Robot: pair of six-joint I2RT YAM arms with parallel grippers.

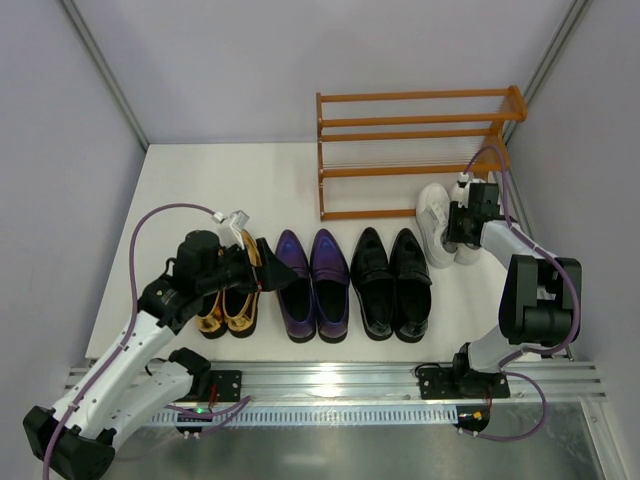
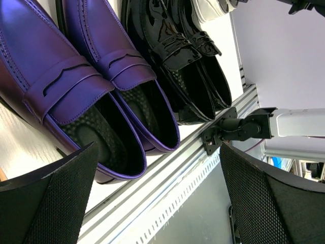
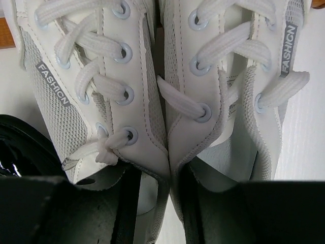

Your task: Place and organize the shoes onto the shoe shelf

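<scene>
- Glossy purple loafers [image 2: 76, 81] lie just ahead of the left fingers [image 2: 51, 203], glossy black dress loafers [image 2: 177, 56] beyond them.
- White lace-up sneakers [image 3: 127, 76] sit with inner sides between the right fingers [image 3: 61, 208], orange-brown wooden shoe shelf [image 1: 415, 150] beyond.

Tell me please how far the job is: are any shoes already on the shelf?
Done: nothing; the shoe shelf holds no shoes. In hand: the right gripper straddles the inner sides of the white sneakers; grip unclear. The left gripper is open near the purple loafers. Left: all four pairs, with gold loafers and black loafers, on the table.
</scene>
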